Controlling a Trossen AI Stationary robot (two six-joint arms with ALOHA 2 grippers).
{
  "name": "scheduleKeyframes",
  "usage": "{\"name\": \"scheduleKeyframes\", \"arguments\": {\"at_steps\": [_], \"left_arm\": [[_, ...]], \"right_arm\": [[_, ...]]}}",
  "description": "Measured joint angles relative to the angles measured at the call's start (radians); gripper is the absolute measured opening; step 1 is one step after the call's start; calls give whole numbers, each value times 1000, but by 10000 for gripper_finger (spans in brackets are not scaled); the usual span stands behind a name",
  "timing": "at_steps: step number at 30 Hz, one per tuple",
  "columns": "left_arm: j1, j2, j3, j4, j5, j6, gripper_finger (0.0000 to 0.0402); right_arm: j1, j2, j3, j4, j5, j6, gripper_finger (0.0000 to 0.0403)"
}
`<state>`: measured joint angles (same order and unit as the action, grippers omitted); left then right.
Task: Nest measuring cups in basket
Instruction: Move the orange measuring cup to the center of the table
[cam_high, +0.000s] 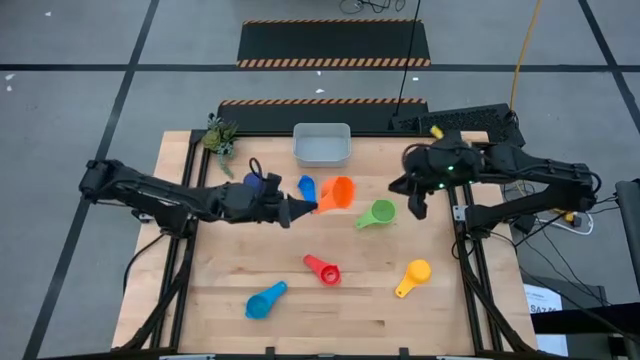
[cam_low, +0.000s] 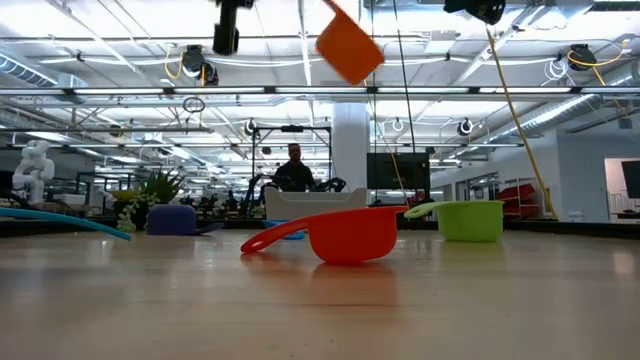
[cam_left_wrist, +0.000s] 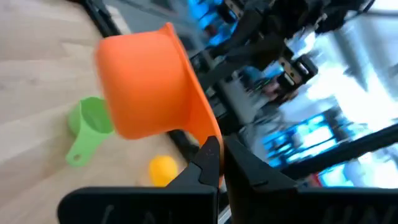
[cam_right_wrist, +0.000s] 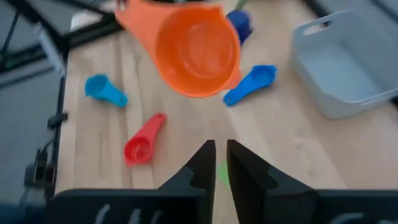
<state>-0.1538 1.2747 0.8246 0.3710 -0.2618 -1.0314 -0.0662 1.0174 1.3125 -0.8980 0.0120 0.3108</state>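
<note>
From above, the left end effector (cam_high: 303, 207) sits near the middle of the wooden tabletop (cam_high: 230, 290), pinched on the handle of the orange round plastic measuring cup (cam_high: 338, 192). The cup's long axis runs across the tabletop, bowl leading toward the right arm. The pale grey-white rectangular plastic basket (cam_high: 321, 144) stands empty at the far edge. The next move calls for opening the left gripper to release the cup.

At table level, the red plastic measuring cup (cam_low: 340, 233) lies nearest, and the orange cup hangs tilted well above the surface.

The left wrist view shows the dark fingers (cam_left_wrist: 208, 163) clamped on the orange handle.

In the right wrist view, the right end effector (cam_right_wrist: 219, 163) hovers nearly closed and seemingly empty, its view looking into the orange bowl.
</note>
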Motion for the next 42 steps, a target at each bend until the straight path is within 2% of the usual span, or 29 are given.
{"name": "scheduleKeyframes", "arguments": {"at_steps": [4,8,12,19,24,32,38,42], "left_arm": [[3,9,-144,164,-33,-83,6],[-13,10,-238,232,-89,-145,6],[-36,10,-284,229,-122,-177,6],[-52,36,-311,233,-176,-215,6],[-52,117,-313,237,-185,-267,7],[-54,291,-312,511,-180,-282,6],[-72,440,-312,578,-177,-377,15],[-80,496,-312,650,-215,-395,11]], "right_arm": [[0,-51,0,-3,67,60,44],[0,-85,0,-5,75,85,45],[0,-94,0,-4,92,79,45],[0,-86,0,-4,92,12,45],[0,-77,0,-4,92,-39,45],[0,-76,0,-9,89,-73,45],[0,-76,0,-33,89,-116,45],[0,-77,0,-41,88,-122,45]]}}
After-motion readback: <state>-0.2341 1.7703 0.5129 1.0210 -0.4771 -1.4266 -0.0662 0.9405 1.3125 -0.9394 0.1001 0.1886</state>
